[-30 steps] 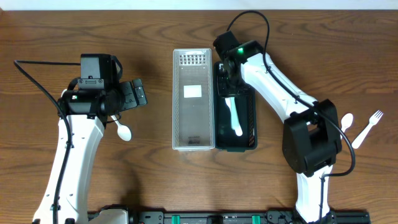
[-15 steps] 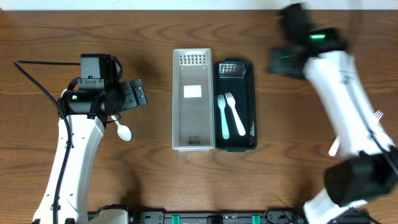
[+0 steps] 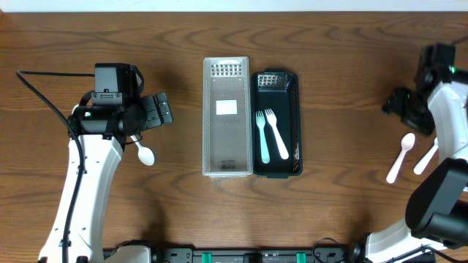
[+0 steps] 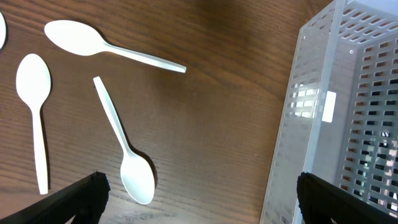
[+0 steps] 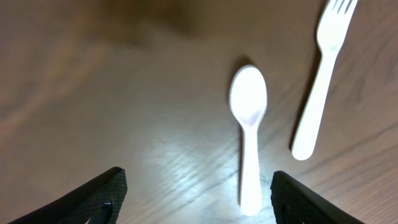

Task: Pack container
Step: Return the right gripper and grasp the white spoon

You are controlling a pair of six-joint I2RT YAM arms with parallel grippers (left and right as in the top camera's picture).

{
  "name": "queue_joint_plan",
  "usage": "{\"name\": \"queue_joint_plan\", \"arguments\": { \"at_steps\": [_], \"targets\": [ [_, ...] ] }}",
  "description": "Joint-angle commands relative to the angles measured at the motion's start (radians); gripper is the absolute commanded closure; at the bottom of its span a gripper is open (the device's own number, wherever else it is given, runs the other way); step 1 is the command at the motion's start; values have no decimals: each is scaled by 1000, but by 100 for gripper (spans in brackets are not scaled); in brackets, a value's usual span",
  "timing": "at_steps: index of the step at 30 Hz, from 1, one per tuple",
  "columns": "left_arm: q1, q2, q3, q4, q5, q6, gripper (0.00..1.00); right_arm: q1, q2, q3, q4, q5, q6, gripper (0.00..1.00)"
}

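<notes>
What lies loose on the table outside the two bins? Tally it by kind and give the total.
Spoons: 4
Forks: 1
Total: 5, leaving out a white sliver cut off at the left wrist view's edge.

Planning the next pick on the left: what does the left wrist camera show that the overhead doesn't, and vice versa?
Left wrist only: three whole white spoons loose on the table, a top spoon, a left spoon and a lower spoon; overhead, the left arm hides all but one. Overhead only: the black container holding a pale green fork and a white fork, plus a right-side spoon and right-side fork. Both: the clear basket, and the visible spoon beside that arm; I cannot tell which of the three it is.
</notes>
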State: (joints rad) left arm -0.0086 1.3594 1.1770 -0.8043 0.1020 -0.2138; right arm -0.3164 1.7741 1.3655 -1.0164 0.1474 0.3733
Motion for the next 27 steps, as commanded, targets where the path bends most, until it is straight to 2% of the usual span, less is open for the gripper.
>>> {"name": "queue_joint_plan", "arguments": {
  "at_steps": [1,5,13,21,27],
  "targets": [
    [0,0,17,-2,2,-8,2,-46,6,-68,32,-25,-35,20],
    [0,0,17,-2,2,-9,2,-89,6,-141,101,-42,-74,14],
    [0,0,17,-2,2,-9,2,-97,6,-286,278,-77,-98,12],
    [0,0,17,-2,2,-9,2,-97,6,-414,450,-77,-98,12],
    [0,0,17,-2,2,-9,2,-97,6,-427,482,-77,-102,17]
  ]
}}
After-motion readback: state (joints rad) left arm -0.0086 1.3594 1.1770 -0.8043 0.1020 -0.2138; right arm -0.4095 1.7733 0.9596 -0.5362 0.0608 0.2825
